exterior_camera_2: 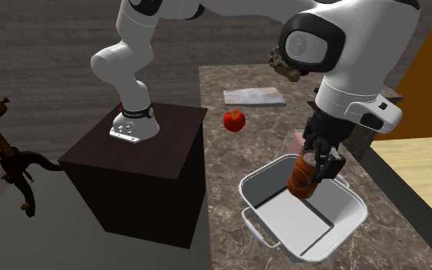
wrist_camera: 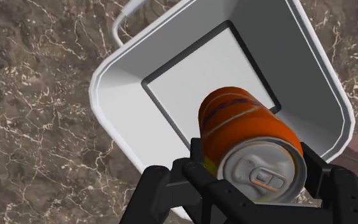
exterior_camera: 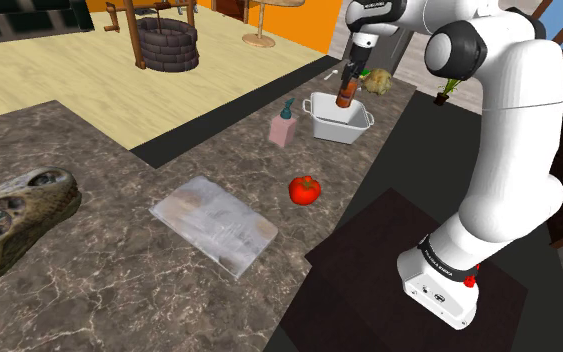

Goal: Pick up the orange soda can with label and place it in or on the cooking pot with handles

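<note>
Above the white pot, the gripper clamps the orange can near its top, tilted; seemingly held there so release drops it inside.

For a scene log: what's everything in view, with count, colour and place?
Square cooking pot with handles: one, white, on the dark veined countertop.
Labelled soda can: one, orange, held over the pot.
Pump soap bottle: one, pink, beside the pot.
Tomato: one, red, on the countertop.
Flat sheet: one, grey, mid-countertop.
Animal skull: one, grey-brown, shoulder view's left edge.
Well: one, brown, floor beyond.
Box stand: one, dark, beside the countertop.
Arm: one, white, on the stand.
Gripper: one, black, shut on the can.
</note>
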Action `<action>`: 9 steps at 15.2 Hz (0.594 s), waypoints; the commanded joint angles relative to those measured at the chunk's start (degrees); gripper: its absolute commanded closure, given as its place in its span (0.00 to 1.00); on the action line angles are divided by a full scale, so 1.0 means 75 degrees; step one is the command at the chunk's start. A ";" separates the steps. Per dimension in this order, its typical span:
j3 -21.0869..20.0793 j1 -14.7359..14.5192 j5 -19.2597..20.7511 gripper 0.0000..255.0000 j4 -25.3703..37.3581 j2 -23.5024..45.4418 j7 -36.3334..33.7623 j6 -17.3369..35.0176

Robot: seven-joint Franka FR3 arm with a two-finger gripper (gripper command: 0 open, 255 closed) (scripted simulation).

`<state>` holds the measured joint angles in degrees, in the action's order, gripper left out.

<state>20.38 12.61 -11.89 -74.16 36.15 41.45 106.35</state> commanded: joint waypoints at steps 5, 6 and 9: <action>-0.0037 -0.0008 -0.0060 1.00 -0.0312 0.0158 0.0043 0.0468; -0.0037 -0.0007 -0.0060 1.00 -0.0309 0.0159 0.0043 0.0467; -0.0037 -0.0007 -0.0060 1.00 -0.0308 0.0160 0.0043 0.0466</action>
<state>20.10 12.56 -12.33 -76.46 37.37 41.77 109.81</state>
